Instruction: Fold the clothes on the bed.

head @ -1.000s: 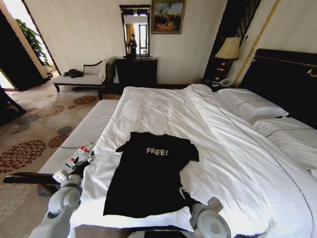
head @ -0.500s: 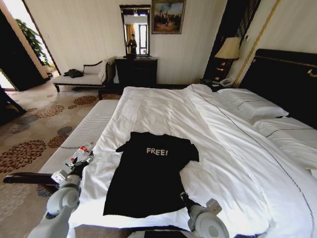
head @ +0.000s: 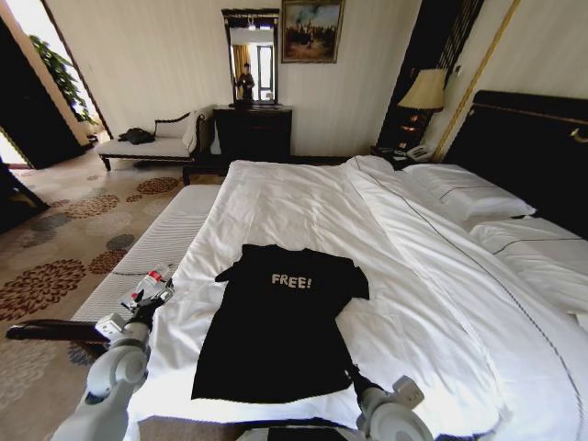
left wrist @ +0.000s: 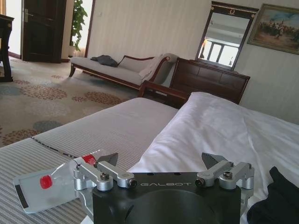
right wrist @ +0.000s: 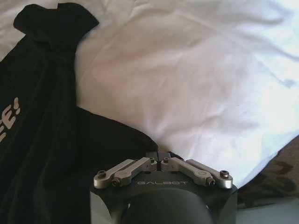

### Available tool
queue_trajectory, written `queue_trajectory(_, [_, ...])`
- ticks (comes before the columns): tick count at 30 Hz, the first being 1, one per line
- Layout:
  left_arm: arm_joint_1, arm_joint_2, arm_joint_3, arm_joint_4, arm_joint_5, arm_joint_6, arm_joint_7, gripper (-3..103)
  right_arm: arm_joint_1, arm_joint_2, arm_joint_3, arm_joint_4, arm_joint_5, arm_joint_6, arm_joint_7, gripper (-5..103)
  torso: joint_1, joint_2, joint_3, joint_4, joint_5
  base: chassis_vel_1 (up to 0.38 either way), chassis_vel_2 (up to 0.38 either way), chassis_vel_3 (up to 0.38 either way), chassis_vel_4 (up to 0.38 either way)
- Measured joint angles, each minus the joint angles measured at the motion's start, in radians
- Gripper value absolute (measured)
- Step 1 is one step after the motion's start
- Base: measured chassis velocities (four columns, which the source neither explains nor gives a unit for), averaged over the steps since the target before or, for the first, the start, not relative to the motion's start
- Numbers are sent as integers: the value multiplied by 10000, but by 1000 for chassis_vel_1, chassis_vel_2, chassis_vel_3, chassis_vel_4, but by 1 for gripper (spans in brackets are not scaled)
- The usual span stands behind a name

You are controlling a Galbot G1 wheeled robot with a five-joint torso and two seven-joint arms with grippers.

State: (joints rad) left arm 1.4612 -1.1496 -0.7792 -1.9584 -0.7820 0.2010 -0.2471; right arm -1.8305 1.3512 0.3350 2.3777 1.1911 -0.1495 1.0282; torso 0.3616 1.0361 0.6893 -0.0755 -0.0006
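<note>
The clothes, a black T-shirt with white "FREE!" lettering, lie spread flat near the front edge of the bed. My right gripper is at the shirt's near right hem corner. In the right wrist view the right gripper is shut, with the black fabric drawn up to its fingertips. My left gripper hangs open off the bed's left side, apart from the shirt. In the left wrist view the left gripper holds nothing, and the shirt shows beyond one finger.
A grey striped bench runs along the bed's left side, with a small red-and-white bottle lying on it beside my left gripper. Pillows and a dark headboard lie to the right. A chaise and dresser stand far back.
My right gripper has drawn back a little toward the bed's near edge, at the shirt's hem corner. The left arm and the shirt look the same.
</note>
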Motion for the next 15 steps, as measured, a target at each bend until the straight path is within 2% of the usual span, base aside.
queue_trajectory(11, [-189, -69, 201, 89, 12, -2, -1, 100, -558, 166, 22, 83, -1027, 560, 1250, 0, 0, 0, 0, 0, 1, 0, 0, 0, 0])
queue_trajectory(15, [-204, -67, 222, 82, 13, -2, -2, 100, -690, 273, -157, 141, -1149, 581, 1376, 0, 0, 0, 0, 0, 0, 0, 0, 0, 0])
